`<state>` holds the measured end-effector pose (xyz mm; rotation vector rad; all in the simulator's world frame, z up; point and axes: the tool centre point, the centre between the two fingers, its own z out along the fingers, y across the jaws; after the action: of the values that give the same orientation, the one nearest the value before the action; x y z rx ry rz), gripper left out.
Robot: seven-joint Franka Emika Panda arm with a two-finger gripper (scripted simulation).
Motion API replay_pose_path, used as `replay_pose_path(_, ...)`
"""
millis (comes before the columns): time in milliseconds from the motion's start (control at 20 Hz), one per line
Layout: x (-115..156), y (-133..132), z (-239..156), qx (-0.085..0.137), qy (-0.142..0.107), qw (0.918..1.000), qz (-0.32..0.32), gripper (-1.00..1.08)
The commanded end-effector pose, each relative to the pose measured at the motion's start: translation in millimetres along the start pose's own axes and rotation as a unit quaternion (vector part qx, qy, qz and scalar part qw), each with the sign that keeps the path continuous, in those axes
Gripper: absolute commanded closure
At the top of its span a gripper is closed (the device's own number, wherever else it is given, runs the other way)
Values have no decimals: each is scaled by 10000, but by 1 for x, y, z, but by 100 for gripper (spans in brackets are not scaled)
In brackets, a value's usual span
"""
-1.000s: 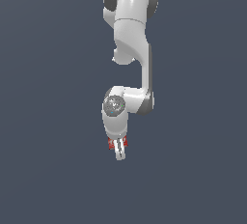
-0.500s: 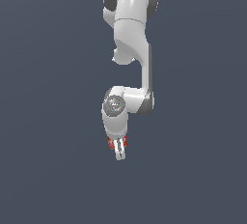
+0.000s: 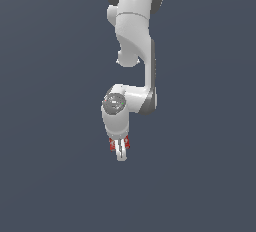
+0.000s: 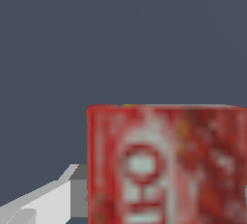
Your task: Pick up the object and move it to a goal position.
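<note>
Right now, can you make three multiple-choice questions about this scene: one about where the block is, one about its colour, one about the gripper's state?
1. Where is the block?
A. Between the fingers of the gripper
B. Lying apart from the arm at the exterior view's left
C. Resting on top of the arm's base

2. What colour is the block?
A. Blue with black marks
B. Red with white lettering
C. Plain green

3. What is the gripper's state?
A. Open, holding nothing
B. Not in view
C. Shut on the block

Answers:
1. A: in the exterior view red shows on both sides of the fingers at the arm's tip.
2. B: the wrist view shows a red face with white lettering.
3. C: the block fills the wrist view beside a finger, and sits at the fingers in the exterior view.
</note>
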<state>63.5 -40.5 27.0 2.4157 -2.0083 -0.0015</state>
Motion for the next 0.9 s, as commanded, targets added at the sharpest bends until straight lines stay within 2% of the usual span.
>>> replay_pose_path(0, 6, 8, -7, 3, 1, 10000, 2, 108)
replay_pose_path(350, 29, 45, -36, 4, -6, 10000, 2, 108)
replay_pose_path(850, 81, 125, -99, 7, -23, 10000, 4, 108)
